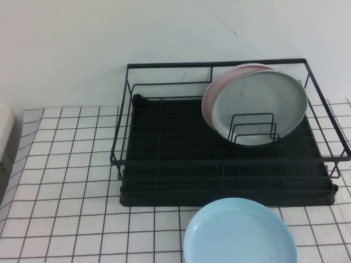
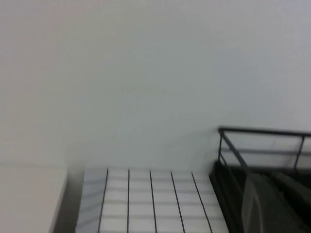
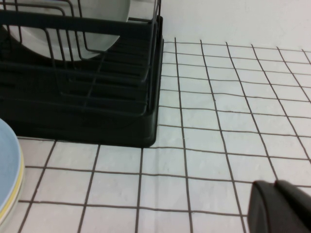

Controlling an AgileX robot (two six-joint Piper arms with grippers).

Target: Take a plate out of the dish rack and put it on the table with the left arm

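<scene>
The pale grey plate [image 1: 263, 104] stands on edge in the back right of the black dish rack [image 1: 164, 153], leaning against a pink plate [image 1: 219, 87] behind it. Neither arm shows in the high view. In the left wrist view my left gripper [image 2: 267, 182] is empty, its fingers together, off the rack's left end [image 2: 262, 132] above the gridded table [image 2: 146, 199]. In the right wrist view my right gripper [image 3: 274, 187] is shut and empty, low over the table to the right of the rack [image 3: 97, 111]; the grey plate's lower edge [image 3: 97, 29] shows there.
A light blue plate [image 1: 239, 233] lies flat on top of a stack of plates on the table [image 1: 66, 181] just in front of the rack's right half; it also shows in the right wrist view [image 3: 7, 170]. A white wall stands behind the rack. A pale object [image 1: 4, 131] sits at the far left edge.
</scene>
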